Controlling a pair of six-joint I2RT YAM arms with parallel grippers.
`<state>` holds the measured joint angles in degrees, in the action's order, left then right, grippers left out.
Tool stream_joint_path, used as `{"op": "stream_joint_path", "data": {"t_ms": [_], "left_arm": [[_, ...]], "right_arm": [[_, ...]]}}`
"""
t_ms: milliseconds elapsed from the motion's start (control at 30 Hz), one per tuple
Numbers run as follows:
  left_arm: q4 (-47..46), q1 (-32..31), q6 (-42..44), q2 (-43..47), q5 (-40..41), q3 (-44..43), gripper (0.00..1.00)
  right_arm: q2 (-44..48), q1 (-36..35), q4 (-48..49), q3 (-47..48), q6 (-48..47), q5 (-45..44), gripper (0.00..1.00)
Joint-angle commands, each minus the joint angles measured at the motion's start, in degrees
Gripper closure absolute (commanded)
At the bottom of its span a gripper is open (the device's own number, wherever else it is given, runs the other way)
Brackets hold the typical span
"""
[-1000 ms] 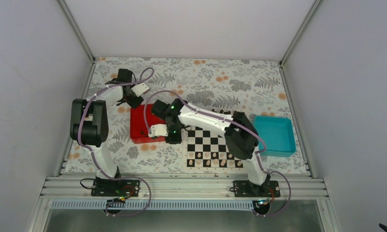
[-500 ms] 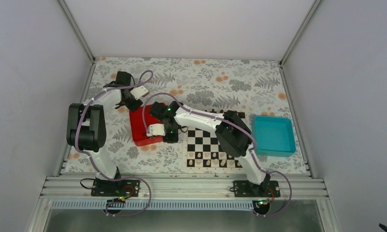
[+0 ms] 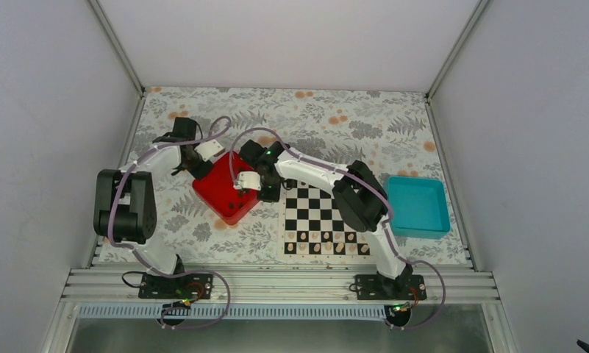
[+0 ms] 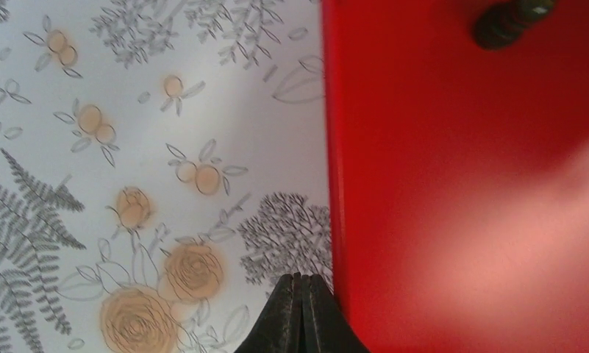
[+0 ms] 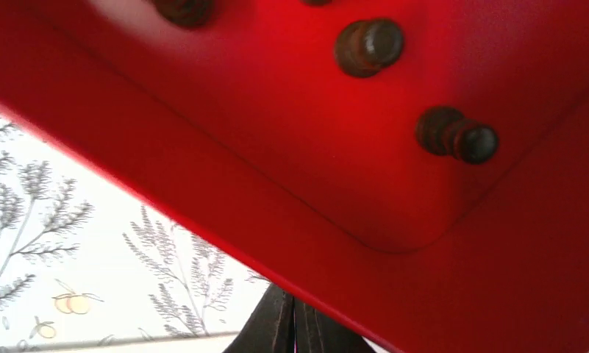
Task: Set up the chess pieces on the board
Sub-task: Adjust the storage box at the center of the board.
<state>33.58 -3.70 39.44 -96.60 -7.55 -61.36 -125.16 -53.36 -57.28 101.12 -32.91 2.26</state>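
Glossy red tray (image 5: 276, 110) (plastic-looking), smooth dark chess pieces (image 5: 453, 136), matt floral cloth (image 4: 129, 147)

Left arm (image 3: 122, 206): elbow folded high near its base, forearm reaching forward, wrist turned inward. Left claw (image 4: 302, 279): fingers pressed flat together. Right arm (image 3: 359, 204): reaching forward and left, towards the left arm. Right claw (image 5: 293, 301): fingers pressed together.
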Motion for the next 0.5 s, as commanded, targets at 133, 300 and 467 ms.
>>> {"op": "stream_joint_path", "data": {"t_ms": [133, 300, 467], "left_arm": [[3.6, -0.1, 1.0, 6.4, 1.2, 5.1, 0.98], [5.7, -0.2, 0.8, 10.0, 0.3, 7.5, 0.98], [8.2, -0.2, 1.0, 14.1, -1.8, 9.3, 0.98]], "right_arm": [[0.7, 2.3, 3.4, 4.3, -0.7, -1.9, 0.96], [-0.6, 3.7, 3.2, 6.4, -1.1, -1.7, 0.96], [-0.3, 4.1, 2.7, 7.0, -1.9, -0.6, 0.96]]}}
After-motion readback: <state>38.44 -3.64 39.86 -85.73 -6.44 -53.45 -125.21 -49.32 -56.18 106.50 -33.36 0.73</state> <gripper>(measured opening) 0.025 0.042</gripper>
